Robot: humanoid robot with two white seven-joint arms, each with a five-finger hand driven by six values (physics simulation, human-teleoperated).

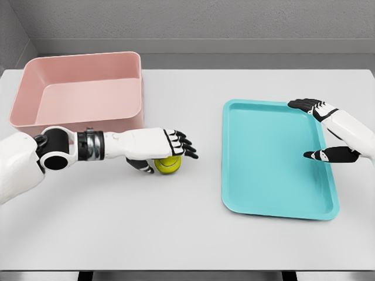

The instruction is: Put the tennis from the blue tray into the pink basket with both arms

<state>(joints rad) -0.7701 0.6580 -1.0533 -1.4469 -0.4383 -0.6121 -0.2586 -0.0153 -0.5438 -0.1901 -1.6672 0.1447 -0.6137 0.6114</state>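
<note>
A yellow-green tennis ball (pixel 169 165) lies on the white table between the pink basket (pixel 82 123) and the blue tray (pixel 234 175). My left hand (pixel 167 155) covers the ball from above, palm down, with the thumb under its left side and the fingers stretched over its top; I cannot tell how firm the hold is. My right hand (pixel 316 129) hovers over the right edge of the tray, fingers spread, holding nothing. The tray holds nothing, and so does the basket.
The pink basket stands at the back left, just behind my left forearm. The table's front edge (pixel 187 270) runs along the bottom. A grey wall closes off the back.
</note>
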